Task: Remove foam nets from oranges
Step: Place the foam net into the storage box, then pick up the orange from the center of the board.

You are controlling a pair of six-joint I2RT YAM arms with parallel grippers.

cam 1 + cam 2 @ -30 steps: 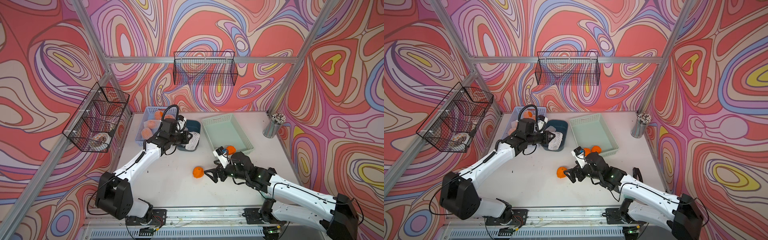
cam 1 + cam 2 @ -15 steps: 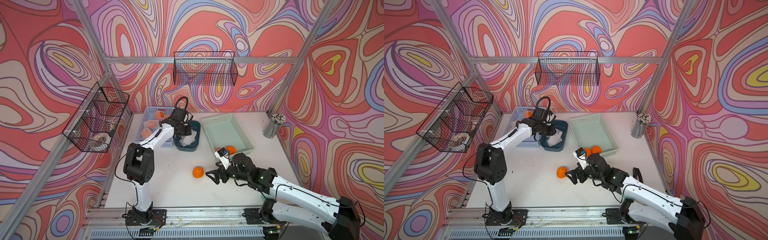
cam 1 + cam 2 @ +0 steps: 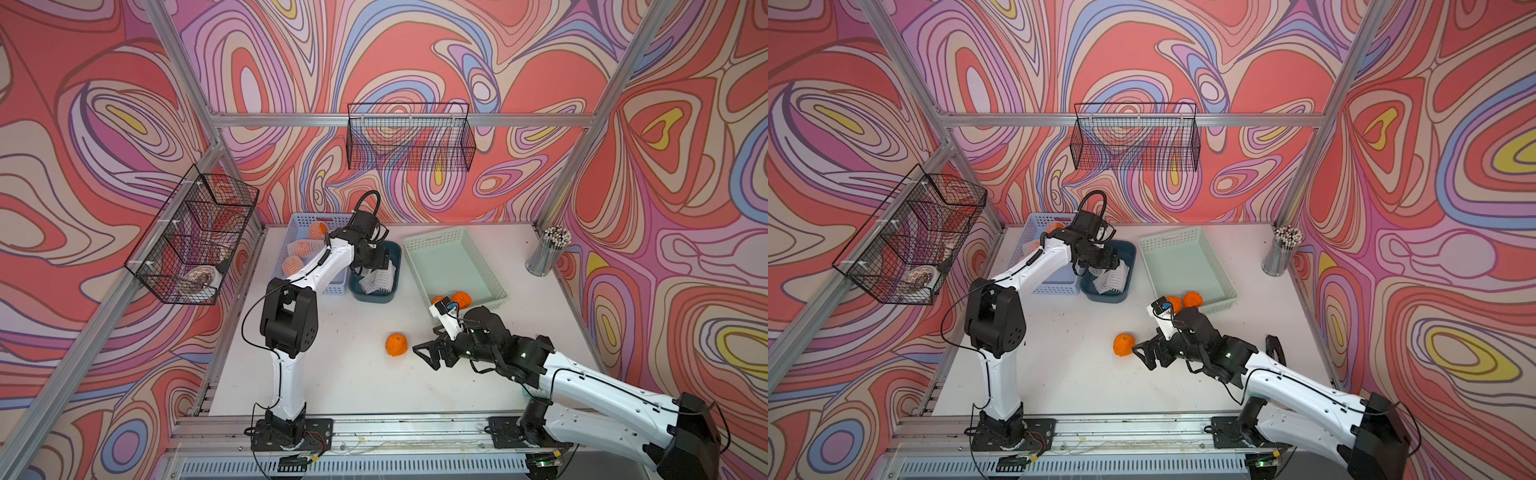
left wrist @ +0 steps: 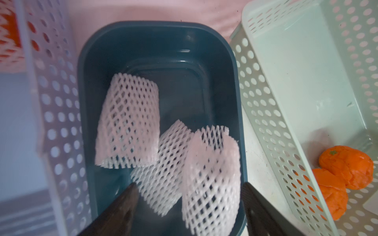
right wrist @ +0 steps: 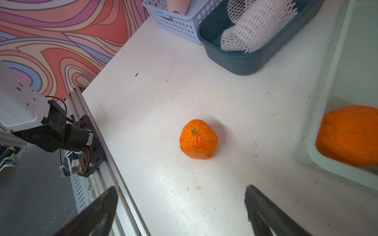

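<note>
– Nets (image 4: 126,122): where are they?
– Two lie in the bin (image 4: 155,26), under the left gripper (image 4: 189,185). Its jaws stand wide apart. A third net hangs blurred between them, and as far as I can tell neither finger is pinching it.
– What is left to strip?
– Netted oranges (image 3: 299,248) in the basket (image 3: 300,217), just beside the bin on the left arm's side, so that arm is nearer. I count about three in a top view.
– And the right gripper (image 5: 181,188)?
– Spread fully, with nothing in it. A bare orange (image 5: 198,140) sits on the table (image 5: 163,81) straight ahead of it, stem up, clear of both fingers. It's round, so there's no axis to line up on. The tray (image 3: 432,236), with two bare ones inside, is just beside that gripper.
– Which view helps most?
– The left wrist view shows the jaws and nets, which the arm hides from above. Only the top views show most of the basket's contents.
</note>
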